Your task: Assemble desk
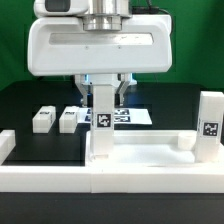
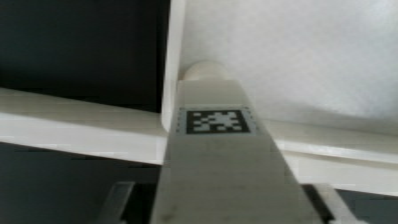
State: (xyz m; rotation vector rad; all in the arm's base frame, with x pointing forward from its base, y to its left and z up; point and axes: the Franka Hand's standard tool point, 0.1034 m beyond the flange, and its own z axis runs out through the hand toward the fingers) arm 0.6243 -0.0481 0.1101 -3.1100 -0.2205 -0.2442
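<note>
The upright leg (image 1: 103, 130) hides part of the marker board (image 1: 140, 117).

Reads to me as a robotics lab bench: matte black table (image 1: 25, 100), plain green backdrop (image 1: 10, 50), low white border rails (image 1: 50, 178) fencing the workspace, marker board (image 1: 137, 117) lying flat, a black-and-white tag on each white block leg (image 1: 42, 120).

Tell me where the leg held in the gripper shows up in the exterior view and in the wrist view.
Exterior view: the leg stands upright at the centre of the picture, directly under the gripper.
Wrist view: the same leg fills the middle of the picture, running away from the camera.
Not a shared landmark: the black-and-white tag on the leg's face; the wrist view shows a different one, on the opposite face.
</note>
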